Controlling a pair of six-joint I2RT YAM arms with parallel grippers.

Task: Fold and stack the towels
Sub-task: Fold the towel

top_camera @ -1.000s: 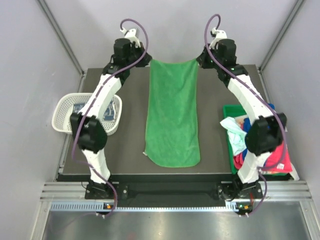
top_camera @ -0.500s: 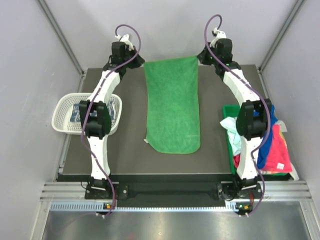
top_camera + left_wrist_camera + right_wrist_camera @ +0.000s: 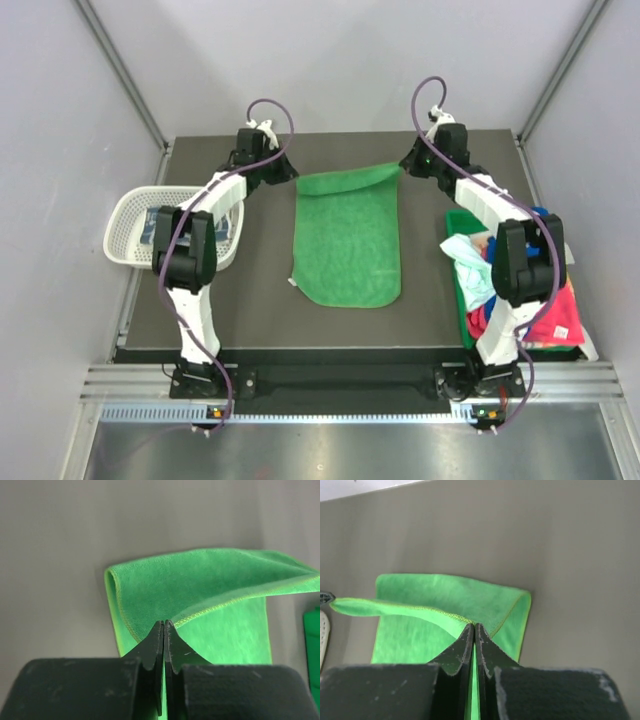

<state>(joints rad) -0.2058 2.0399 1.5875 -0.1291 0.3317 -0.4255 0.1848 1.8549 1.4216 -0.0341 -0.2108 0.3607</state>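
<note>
The dark table [image 3: 250,300] carries the work; the green towel [image 3: 347,240] lies lengthwise across its middle, its near hem flat toward 6 o'clock and its far hem raised off the surface at 12 o'clock, sagging a little between the two held corners and curled back over the cloth beneath.

At 3 o'clock the green bin [image 3: 458,216] holds a heap of unfolded towels [image 3: 478,272], with a pink one [image 3: 560,312] spilling over its outer side; at 9 o'clock the white mesh basket [image 3: 120,228] holds a blue-and-white patterned towel [image 3: 160,222].

The left gripper [image 3: 285,172] sits at about 11 o'clock and the right gripper [image 3: 408,165] at about 1 o'clock; each wrist view shows the fingers pressed together on a far corner of the green towel, the stitched hem running straight out from the tips.

The step in hand looks like the first fold, far half over near half, and it is barely begun. To do it well:
- draw both corners toward 6 o'clock in step, so the hem travels square to the long edges;
- hold the corners apart enough that the sag comes out of the hem; slack there would likely land as a wrinkle;
- ride low, just above the lower layer, so the cloth rolls over itself and does not drag the near half;
- set the far corners on the near corners, edges matching, and let go only once the cloth rests.
</note>
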